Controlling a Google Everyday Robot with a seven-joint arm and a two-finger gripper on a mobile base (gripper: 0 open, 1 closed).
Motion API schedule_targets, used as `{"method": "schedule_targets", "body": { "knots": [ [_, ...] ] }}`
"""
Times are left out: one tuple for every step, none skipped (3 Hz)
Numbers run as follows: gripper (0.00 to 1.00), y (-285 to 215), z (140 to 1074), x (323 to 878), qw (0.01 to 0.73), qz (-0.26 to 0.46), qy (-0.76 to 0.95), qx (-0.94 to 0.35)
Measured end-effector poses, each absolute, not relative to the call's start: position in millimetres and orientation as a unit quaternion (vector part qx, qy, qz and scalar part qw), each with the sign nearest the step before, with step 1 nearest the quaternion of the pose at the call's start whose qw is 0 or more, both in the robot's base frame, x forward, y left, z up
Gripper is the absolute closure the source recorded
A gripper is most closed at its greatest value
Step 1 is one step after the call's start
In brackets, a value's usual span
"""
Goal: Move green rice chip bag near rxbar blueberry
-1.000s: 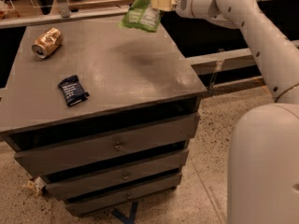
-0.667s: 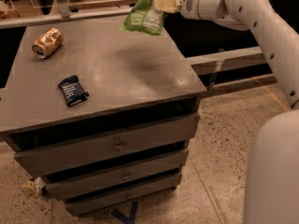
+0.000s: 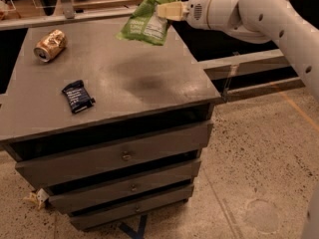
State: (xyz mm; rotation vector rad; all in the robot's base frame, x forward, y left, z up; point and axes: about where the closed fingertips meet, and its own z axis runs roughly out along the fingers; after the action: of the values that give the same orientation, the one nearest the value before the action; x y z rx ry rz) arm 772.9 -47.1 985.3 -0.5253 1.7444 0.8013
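The green rice chip bag hangs in the air above the back right part of the grey cabinet top, its white label panel facing me. My gripper comes in from the right and is shut on the bag's upper right edge. The rxbar blueberry, a small dark navy wrapper, lies flat near the front left of the top, well away from the bag.
A dented gold can lies on its side at the back left of the top. The cabinet has three drawers below. My white arm reaches in from the right. Speckled floor spreads to the right.
The bag and my gripper have drifted slightly left over the cabinet top, still held up in the air. The bar and can have not moved.
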Motion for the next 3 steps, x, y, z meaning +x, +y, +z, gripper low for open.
{"method": "schedule_targets", "body": {
  "knots": [
    [1.0,-29,977,747,0.53,0.347,0.74,-0.227],
    [1.0,-15,964,724,0.512,0.35,0.747,-0.239],
    [1.0,-2,949,709,0.496,0.348,0.757,-0.245]
  ]
}}
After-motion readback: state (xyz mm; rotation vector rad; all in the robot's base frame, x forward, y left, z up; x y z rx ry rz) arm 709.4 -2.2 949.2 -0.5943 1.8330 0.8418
